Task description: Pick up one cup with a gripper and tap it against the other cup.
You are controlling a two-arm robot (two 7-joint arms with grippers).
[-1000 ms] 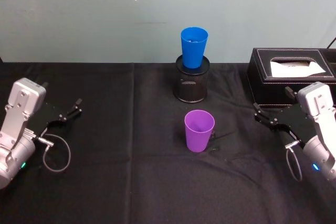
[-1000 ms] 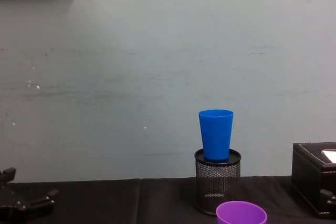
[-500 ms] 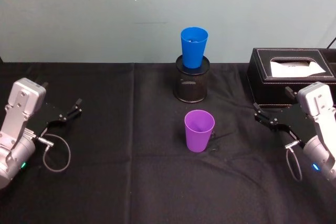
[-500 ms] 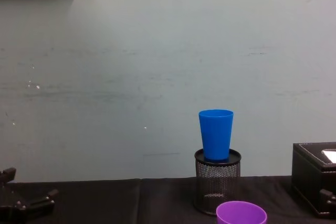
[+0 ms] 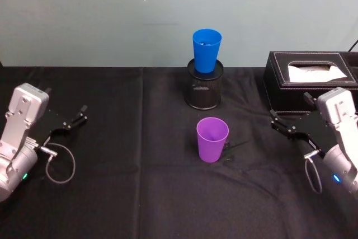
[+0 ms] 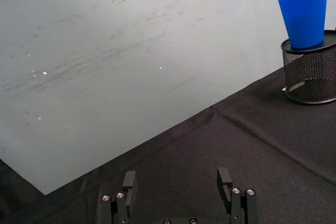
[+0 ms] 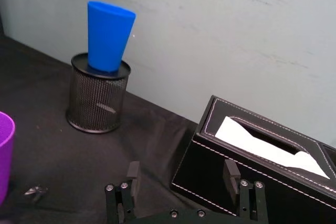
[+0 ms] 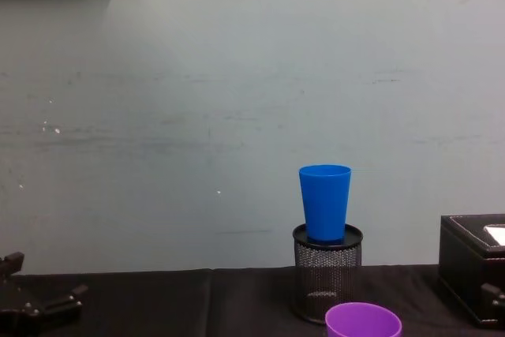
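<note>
The purple cup (image 5: 212, 139) stands upright on the black cloth near the table's middle, its rim low in the chest view (image 8: 363, 321). Behind it the blue cup (image 5: 206, 50) sits upright on an upturned black mesh pen holder (image 5: 204, 90); the cup is plain against the wall in the chest view (image 8: 324, 201). My right gripper (image 5: 290, 106) rests open at the right, well apart from both cups, with nothing between its fingers (image 7: 181, 174). At the far left my left gripper (image 5: 66, 99) lies parked and open (image 6: 176, 182).
A black tissue box (image 5: 310, 79) with a white tissue stands at the back right, just beyond the right gripper. A pale wall closes the table's far edge. Bare black cloth lies between each gripper and the cups.
</note>
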